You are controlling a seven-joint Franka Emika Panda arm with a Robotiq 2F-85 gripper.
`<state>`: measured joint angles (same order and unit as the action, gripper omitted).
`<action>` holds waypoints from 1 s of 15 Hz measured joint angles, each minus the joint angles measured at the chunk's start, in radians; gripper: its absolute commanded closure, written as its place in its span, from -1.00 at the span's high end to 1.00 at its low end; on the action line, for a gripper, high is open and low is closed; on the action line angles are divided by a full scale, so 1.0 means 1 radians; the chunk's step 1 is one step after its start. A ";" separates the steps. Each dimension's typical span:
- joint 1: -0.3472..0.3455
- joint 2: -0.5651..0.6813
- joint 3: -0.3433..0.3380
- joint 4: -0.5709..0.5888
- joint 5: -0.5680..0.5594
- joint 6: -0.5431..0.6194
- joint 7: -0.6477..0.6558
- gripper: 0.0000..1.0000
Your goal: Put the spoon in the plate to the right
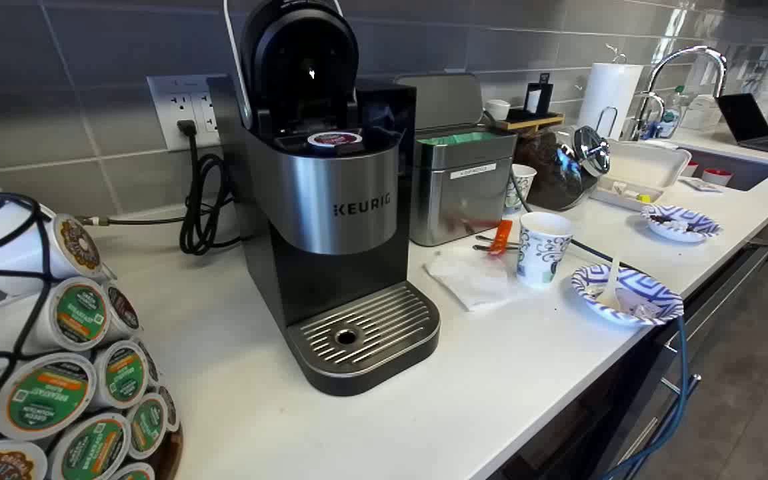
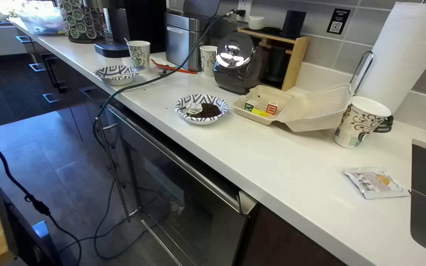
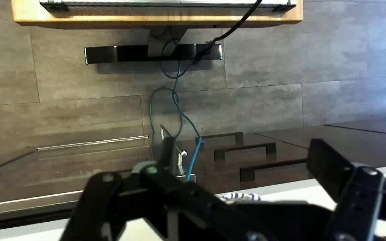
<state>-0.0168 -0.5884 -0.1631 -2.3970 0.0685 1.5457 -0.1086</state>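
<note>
Currently, the end effector (image 3: 245,150) stands wide in the wrist view, its two dark fingers (image 3: 325,165) set well apart, with grey floor (image 3: 263,110) and drawer handles (image 3: 271,148) visible behind the gap. Low in that view, partly covered by the end effector's black body, shows a sliver of patterned rim (image 3: 240,196); too little of it is visible to tell which plate it belongs to.

In an exterior view the pale spoon (image 1: 613,283) sits in the left plate (image 1: 647,283), tilted, its handle pointing up. The plate to the right (image 2: 202,98) lies apart from that one, on its right in both exterior views, and holds dark grounds (image 2: 211,110) beside a crumpled silvery wrapper (image 2: 193,108). Both plates are round, white with a blue pattern, and rest near the front edge of the white desk (image 2: 294,173).

A blue-green cable (image 2: 139,84) runs across the desk and passes between the two plates. Near the left plate stands an upright paper cup (image 1: 544,250), and a napkin (image 1: 471,280) lies flat on the cup's other side. An open takeaway container (image 2: 309,112), holding small printed tags (image 2: 271,107) and a yellow piece (image 2: 261,112), is just beside the plate to the right. The coffee maker (image 1: 331,200) has its lid raised, and a pod (image 1: 335,139) sits in the top.
</note>
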 measured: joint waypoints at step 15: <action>-0.004 0.251 -0.108 0.063 0.290 0.319 -0.210 1.00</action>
<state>-0.0212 -0.3373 -0.2709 -2.3343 0.3580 1.8649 -0.3188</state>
